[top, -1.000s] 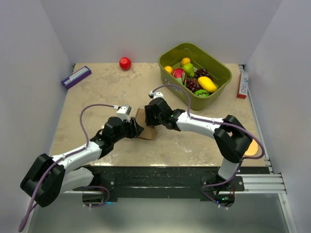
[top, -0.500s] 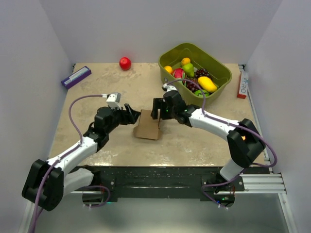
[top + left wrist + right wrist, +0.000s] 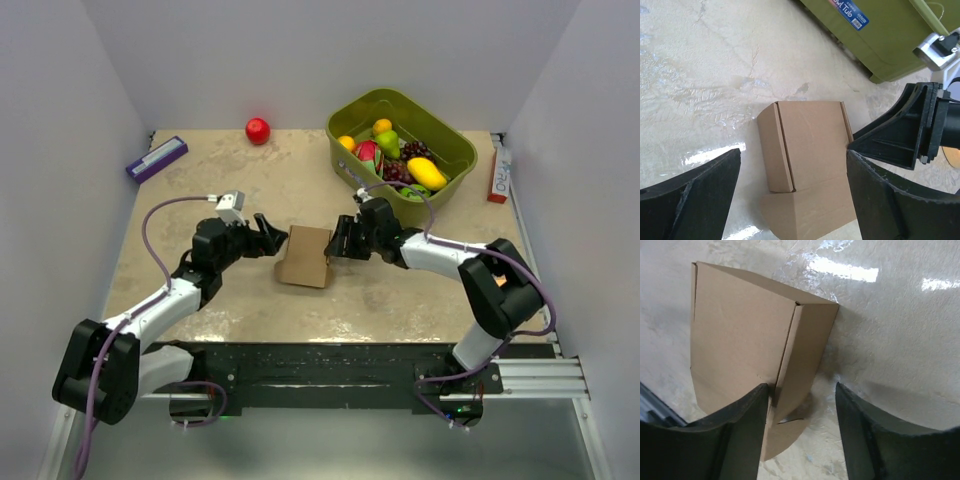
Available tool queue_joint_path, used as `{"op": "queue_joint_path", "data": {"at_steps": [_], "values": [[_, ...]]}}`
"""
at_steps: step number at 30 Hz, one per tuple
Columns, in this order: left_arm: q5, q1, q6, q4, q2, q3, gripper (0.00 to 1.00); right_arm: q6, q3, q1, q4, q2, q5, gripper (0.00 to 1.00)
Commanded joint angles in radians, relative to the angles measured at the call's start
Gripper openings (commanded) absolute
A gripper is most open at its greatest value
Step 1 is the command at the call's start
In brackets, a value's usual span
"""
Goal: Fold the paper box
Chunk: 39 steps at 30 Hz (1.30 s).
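Left gripper (image 3: pixel 272 237) has backed off to 9 o'clock of the plain brown cardboard paper box (image 3: pixel 305 256), at the centre of the beige table (image 3: pixel 200 190), fingers released. Right gripper (image 3: pixel 336 247) at 3, jaws apart astride one wall. Brace there, tuck loose flap (image 3: pixel 805 212).

The paper box (image 3: pixel 305 256) is hemmed in on two sides: the left gripper (image 3: pixel 275 238) is spread wide just off its left edge and the right gripper (image 3: pixel 336 245), fingers apart, is at its right edge, so only its near and far sides are free. Behind the right gripper, the green bin (image 3: pixel 452 182) blocks the far right of the table (image 3: pixel 230 185). Farther off are a red ball (image 3: pixel 258 130), a purple box (image 3: pixel 157 158) by the left wall and a slim box (image 3: pixel 497 172) at the right edge.
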Motion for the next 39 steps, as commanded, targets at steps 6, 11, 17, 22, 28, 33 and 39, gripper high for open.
{"op": "queue_joint_path", "data": {"at_steps": [6,11,17,22,28,33,39], "values": [[0.031,0.015,-0.017,0.052,-0.004,-0.009,0.91,0.072,-0.118,-0.077,0.186,0.006,-0.175,0.27],[0.066,0.015,-0.038,0.091,0.018,-0.02,0.92,0.084,-0.174,-0.107,0.215,0.007,-0.201,0.1],[0.127,0.015,-0.075,0.153,0.076,-0.026,0.93,0.072,-0.184,-0.118,0.202,-0.002,-0.186,0.03],[0.21,0.014,-0.141,0.24,0.163,-0.032,0.94,0.06,-0.168,-0.117,0.183,-0.006,-0.174,0.02],[0.259,0.001,-0.224,0.375,0.226,-0.052,0.96,0.049,-0.164,-0.117,0.172,-0.006,-0.164,0.0],[0.25,-0.028,-0.227,0.371,0.286,-0.023,0.96,0.043,-0.161,-0.118,0.168,-0.012,-0.152,0.0],[0.281,-0.057,-0.261,0.378,0.4,0.023,0.96,0.029,-0.164,-0.118,0.165,-0.016,-0.143,0.0]]}}
